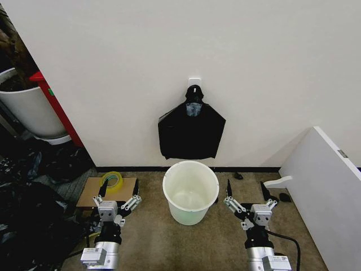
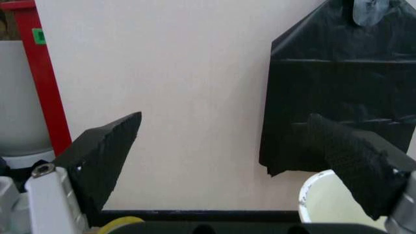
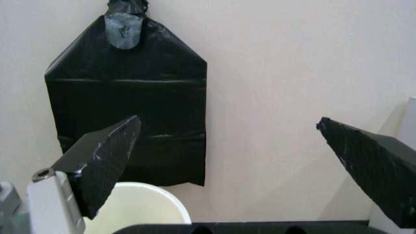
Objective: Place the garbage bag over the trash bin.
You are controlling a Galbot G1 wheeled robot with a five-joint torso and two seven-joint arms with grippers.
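**Bag on the wall, bin bare, both claws spread and waiting**

Landmark: the round cream-white plastic trash bin (image 1: 190, 192), standing on the brown carpet just out from the wall.

Nearest the robot: left gripper (image 1: 117, 202) low and to the bin's left, fingers spread wide, nothing between them. Right gripper (image 1: 249, 203) low and to the bin's right, likewise agape and empty. Both well apart from the bin.

Bin itself: upright, open, no liner in it.

Beyond the bin: the flat, glossy black plastic garbage bag (image 1: 190, 135) hangs on the wall straight above the bin's far rim, pinched to a point at a small white wall hook (image 1: 194, 82). Its lower edge ends just above the rim; whether it touches is hard to tell.

Risks, as judged:
- Thin film, gathered at the hook. A pull at one corner could tear it or leave it snagged.
- It looks to be a folded bundle; a pinch may take several layers, so the mouth may not open.
- A claw reaching in past the rim could knock the light bin over.

Surroundings:
- Left of the bin: a flat brown cardboard sheet (image 1: 90, 191) with a yellow-green tape roll (image 1: 111, 180) on it, close by the left gripper.
- Far left: a heap of rumpled dark plastic (image 1: 28, 209), a red upright post (image 1: 56, 107), a larger white tub (image 1: 31, 110).
- Right of the bin: a white panel (image 1: 330, 186), narrowing the right arm's room.
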